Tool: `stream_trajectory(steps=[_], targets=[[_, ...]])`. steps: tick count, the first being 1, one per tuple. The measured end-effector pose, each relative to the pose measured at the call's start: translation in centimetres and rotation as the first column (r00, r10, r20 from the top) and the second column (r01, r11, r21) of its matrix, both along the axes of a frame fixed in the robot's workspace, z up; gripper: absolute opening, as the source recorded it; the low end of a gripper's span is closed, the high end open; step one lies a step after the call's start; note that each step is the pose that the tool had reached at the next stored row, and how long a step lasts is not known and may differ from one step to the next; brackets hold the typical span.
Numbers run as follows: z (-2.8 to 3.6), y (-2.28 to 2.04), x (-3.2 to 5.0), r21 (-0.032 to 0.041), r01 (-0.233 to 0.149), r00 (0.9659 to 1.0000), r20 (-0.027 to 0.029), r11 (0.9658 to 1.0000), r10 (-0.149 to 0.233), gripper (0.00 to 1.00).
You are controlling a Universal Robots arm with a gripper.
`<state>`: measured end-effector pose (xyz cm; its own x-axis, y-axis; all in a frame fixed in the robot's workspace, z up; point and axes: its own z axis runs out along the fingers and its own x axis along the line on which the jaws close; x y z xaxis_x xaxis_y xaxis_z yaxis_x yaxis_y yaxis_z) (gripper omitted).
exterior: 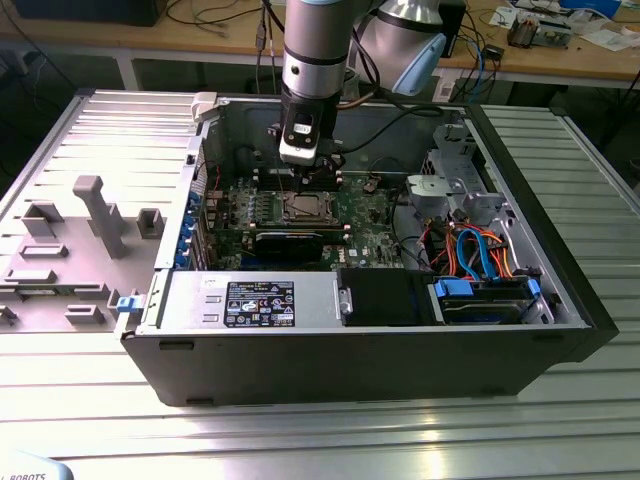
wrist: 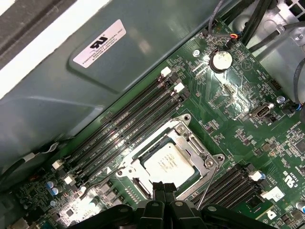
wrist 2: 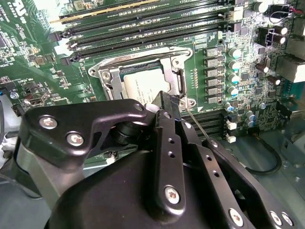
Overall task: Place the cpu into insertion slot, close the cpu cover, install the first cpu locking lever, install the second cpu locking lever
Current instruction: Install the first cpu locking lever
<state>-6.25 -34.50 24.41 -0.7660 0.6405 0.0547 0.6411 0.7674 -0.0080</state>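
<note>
So the tool (wrist 2: 167, 101) (wrist: 162, 187) was way down inside the open PC case (exterior: 350, 370), and in both wrist views its black fingertips looked pinched together, not clamped on anything I could see. The tips sat at the near edge of the cpu (wrist 2: 142, 82) (wrist: 167, 162), either touching it or a hair above, couldn't tell which. The cpu was lying flat in the insertion slot (exterior: 303, 207), silver top facing up. The cpu cover (wrist 2: 174, 76) (wrist: 193, 140) was folded down over it, with the chip showing through the square window. Just off to one side of the tool, a thin wire lever (wrist 2: 196, 121) (wrist: 208, 183) stuck up at a slant, not tucked down against the socket. A bit past the socket from the tool ran the long black memory slots (wrist 2: 143, 24) (wrist: 128, 124), side by side on the green motherboard (wrist: 238, 119). Further out on the board was a round coin battery (wrist: 220, 59). In the exterior view the tool (exterior: 315, 180) hung straight over the socket, with blue and orange cables (exterior: 480, 255) well off toward the case's far corner. The whole case was sitting on a ribbed metal counter (exterior: 300, 440).
</note>
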Motion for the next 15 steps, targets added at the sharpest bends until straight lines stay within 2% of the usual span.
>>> stream_trajectory(steps=[15], targets=[[0.00, 0.00, 0.00, 0.0000, -0.058, 0.9983, 0.0000, 0.9983, 0.058, 0.11]])
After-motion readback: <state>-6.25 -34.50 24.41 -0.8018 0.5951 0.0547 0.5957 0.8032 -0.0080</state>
